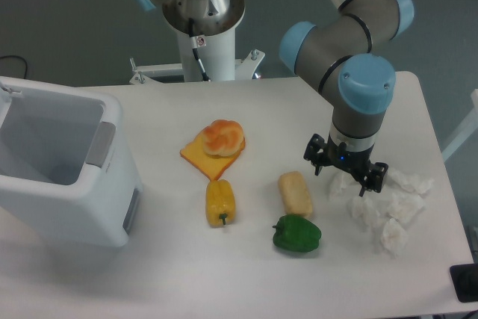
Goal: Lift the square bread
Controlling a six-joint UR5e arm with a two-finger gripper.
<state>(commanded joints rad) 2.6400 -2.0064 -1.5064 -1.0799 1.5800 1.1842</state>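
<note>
The square bread is a small pale yellow-tan loaf with rounded corners, lying on the white table right of centre, just above the green pepper. My gripper hangs to the right of the bread, a short gap away, pointing down well above the tabletop. Its black fingers are partly seen against crumpled white paper, and the gap between them does not show clearly. Nothing visible is held.
A round orange-swirled bun rests on a flat orange slice. A yellow pepper lies left of the bread. Crumpled white paper lies under and right of the gripper. A white bin stands at the left edge.
</note>
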